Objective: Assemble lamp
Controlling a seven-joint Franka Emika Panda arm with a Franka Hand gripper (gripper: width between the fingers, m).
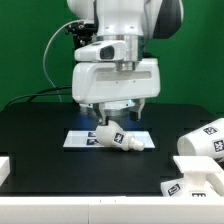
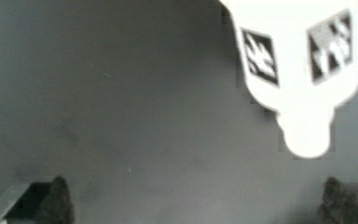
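White bulb [image 1: 116, 139] in front of marker board [image 1: 78, 140], claw [image 1: 118, 113] spread above it, shade [image 1: 205, 141] well apart.

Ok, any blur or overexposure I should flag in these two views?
Exterior view: evenly lit, tags on the shade readable, though coarse. Wrist view: soft throughout, the bulb blown out to plain white at its narrow end, its tags smeared, and the fingertips dark and blurred.

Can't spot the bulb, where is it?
In the exterior view the bulb lies in front of the marker board, close by the claw, to that view's left of the shade.
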